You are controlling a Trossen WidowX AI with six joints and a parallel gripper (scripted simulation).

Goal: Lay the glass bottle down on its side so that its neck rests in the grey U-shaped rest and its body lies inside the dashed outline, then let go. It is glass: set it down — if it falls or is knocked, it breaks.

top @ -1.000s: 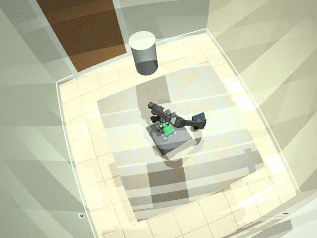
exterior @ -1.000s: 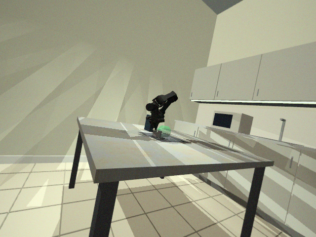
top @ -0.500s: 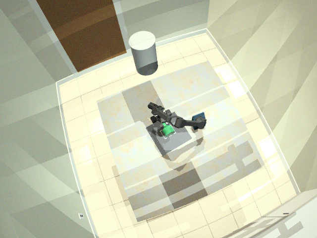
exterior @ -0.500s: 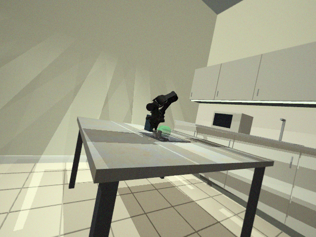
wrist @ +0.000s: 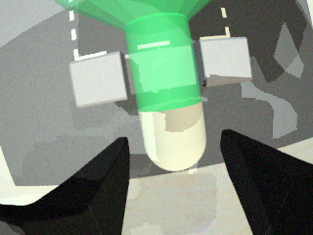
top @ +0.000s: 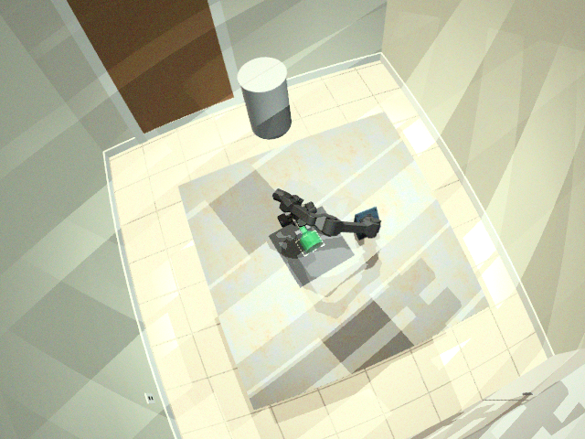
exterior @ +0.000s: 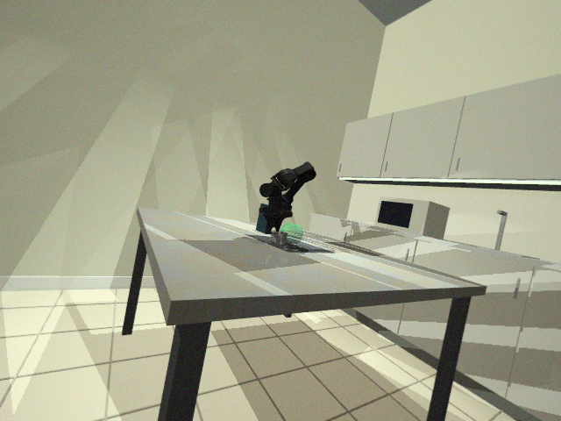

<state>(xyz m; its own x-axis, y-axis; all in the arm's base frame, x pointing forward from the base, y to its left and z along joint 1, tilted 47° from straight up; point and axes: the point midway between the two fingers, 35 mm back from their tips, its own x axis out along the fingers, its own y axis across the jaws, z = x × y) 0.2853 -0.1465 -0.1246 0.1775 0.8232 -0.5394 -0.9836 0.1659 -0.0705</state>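
Jaws are standing parted, releasing the bottle; the U-shaped rest is cradling its neck, apparently preventing rolling toward three or nine o'clock.

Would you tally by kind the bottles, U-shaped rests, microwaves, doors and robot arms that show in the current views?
Bottles: 1, the green bottle
U-shaped rests: 1, the grey rest
Microwaves: 1, the microwave
Doors: 1, the brown door
Robot arms: 1, the black arm
Total: 5
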